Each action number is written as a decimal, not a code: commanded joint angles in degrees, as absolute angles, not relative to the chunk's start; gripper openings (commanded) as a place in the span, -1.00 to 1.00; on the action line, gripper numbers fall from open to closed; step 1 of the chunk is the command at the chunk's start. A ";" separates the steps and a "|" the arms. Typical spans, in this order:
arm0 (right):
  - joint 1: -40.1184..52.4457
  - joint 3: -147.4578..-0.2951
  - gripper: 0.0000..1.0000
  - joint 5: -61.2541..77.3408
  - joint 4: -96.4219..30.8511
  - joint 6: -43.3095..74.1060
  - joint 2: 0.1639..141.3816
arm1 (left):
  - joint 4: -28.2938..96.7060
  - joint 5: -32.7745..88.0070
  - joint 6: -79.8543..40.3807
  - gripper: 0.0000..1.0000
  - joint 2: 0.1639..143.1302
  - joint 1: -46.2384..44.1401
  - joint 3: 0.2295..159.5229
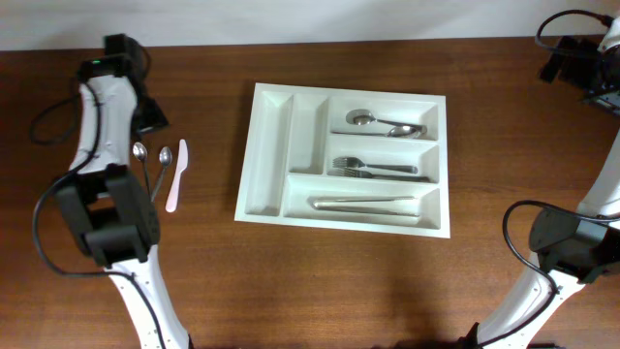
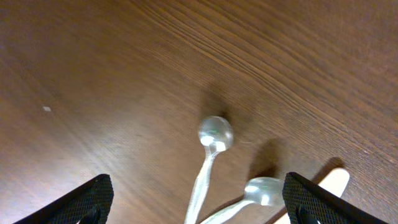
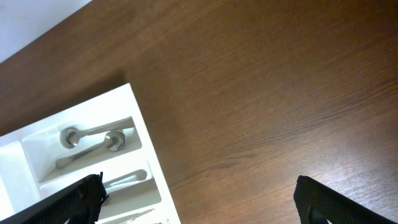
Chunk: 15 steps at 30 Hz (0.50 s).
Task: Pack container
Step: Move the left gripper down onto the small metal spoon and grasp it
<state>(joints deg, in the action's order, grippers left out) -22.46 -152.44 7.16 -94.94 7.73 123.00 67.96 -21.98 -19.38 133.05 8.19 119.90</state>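
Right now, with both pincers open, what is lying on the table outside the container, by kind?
Metal spoons: 2
Pink plastic knife: 1
Total outside the container: 3

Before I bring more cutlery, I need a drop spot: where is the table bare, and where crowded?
Bare table lies between the near wall of the container and the front edge, and right of the container toward the right arm. Crowded: left of the container, where two spoons and a pink knife lie by the left gripper.
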 commanded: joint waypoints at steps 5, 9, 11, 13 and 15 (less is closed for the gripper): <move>-22.52 -152.03 0.97 7.75 -95.22 8.03 123.37 | 68.18 -28.64 -24.25 0.79 140.81 7.27 119.94; -22.52 -152.03 0.97 7.75 -95.50 8.03 123.37 | 68.36 -29.85 -24.45 0.78 142.47 7.29 119.94; -22.52 -152.03 0.97 7.75 -95.64 8.03 123.37 | 68.38 -29.82 -24.45 0.79 143.11 7.29 119.92; -22.52 -152.03 0.97 7.75 -95.66 8.03 123.37 | 68.36 -29.85 -24.45 0.62 143.37 7.29 119.92; -22.52 -152.03 0.97 7.75 -95.66 8.03 123.37 | 68.34 -29.89 -24.43 0.43 143.46 7.29 119.92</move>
<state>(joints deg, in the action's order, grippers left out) -22.46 -152.44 7.16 -95.66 7.75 123.00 68.14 -28.49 -23.70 141.53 6.87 119.94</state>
